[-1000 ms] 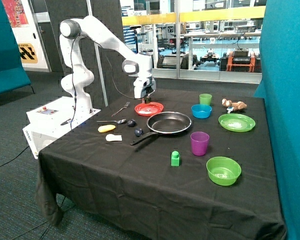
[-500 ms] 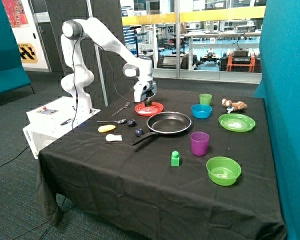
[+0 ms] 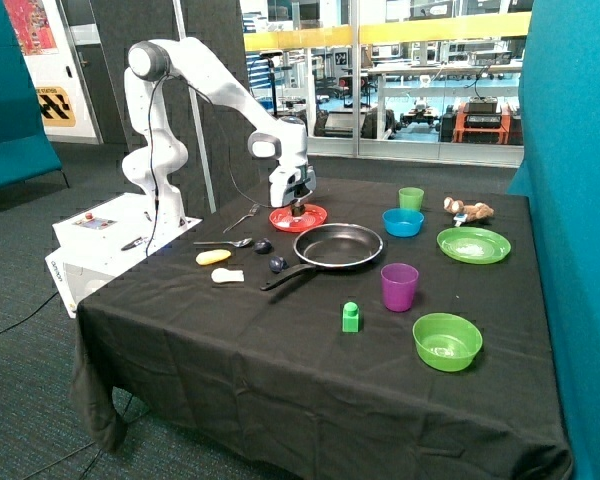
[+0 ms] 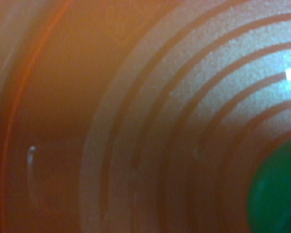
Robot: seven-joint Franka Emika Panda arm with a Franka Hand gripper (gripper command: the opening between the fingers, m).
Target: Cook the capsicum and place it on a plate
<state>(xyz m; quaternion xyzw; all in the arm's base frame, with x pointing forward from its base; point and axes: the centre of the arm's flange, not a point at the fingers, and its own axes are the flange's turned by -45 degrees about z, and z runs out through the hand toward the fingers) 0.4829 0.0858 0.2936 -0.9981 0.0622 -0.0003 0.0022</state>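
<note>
Over the red-orange plate [image 3: 298, 217] at the far left of the table [image 3: 280, 340], the gripper [image 3: 298, 208] has come lower than a second ago, almost onto the dish. Whether its fingers grip or are parted cannot be told. The capsicum [image 4: 276, 194], dark green and rounded, sits on the plate's ringed surface.

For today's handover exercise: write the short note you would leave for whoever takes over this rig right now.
Pincer: down over the red-orange plate; open or shut cannot be told.
Capsicum: at the plate, under the pincer; the wrist view shows its green beside the plate's ridges.
Frying pan: empty, next to the plate.
Done: capsicum brought to the plate.
Left: confirm release, lift the arm away.
</note>
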